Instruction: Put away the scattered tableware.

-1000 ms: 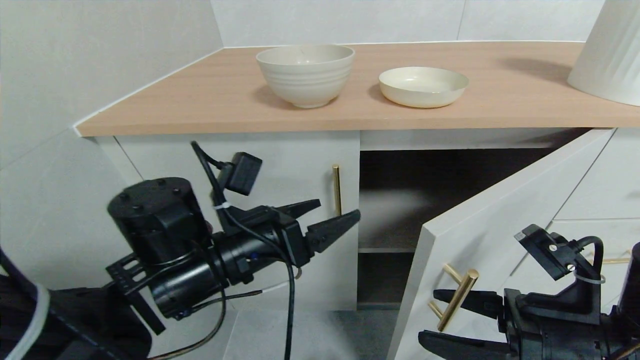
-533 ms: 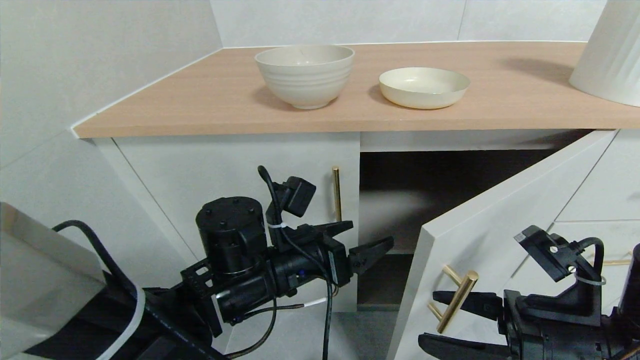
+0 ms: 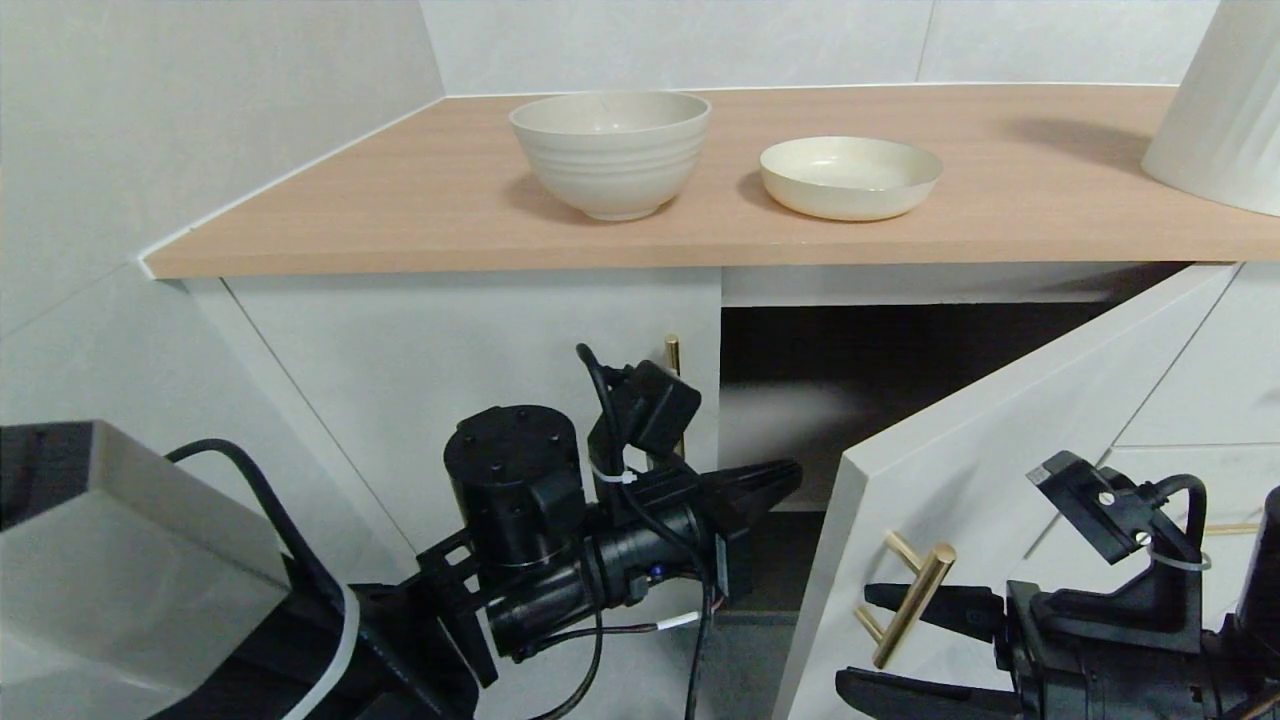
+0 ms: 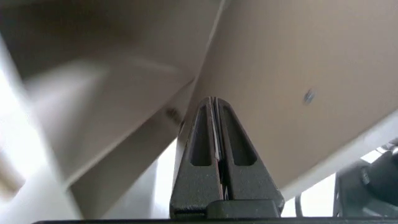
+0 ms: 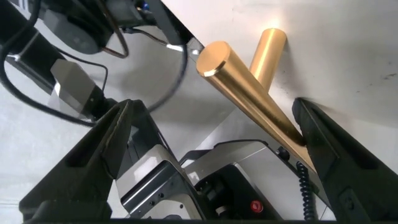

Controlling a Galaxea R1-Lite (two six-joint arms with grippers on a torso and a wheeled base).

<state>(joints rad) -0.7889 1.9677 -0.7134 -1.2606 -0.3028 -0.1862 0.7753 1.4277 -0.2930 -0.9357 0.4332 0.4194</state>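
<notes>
While bowl (image 3: 610, 150) and dish (image 3: 850, 176) are sitting near the countertop (image 3: 400, 225) edge, the pressed-together left gripper (image 3: 785, 475) is facing the cabinet opening (image 3: 880, 370); the right gripper (image 3: 856, 636), spread, is straddling the door handle (image 3: 915, 600).

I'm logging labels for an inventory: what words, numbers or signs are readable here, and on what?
None: no text shows on the ribbed cream bowl, the shallow cream dish, the wooden countertop, the open white cabinet door or its brass bar handle.
</notes>
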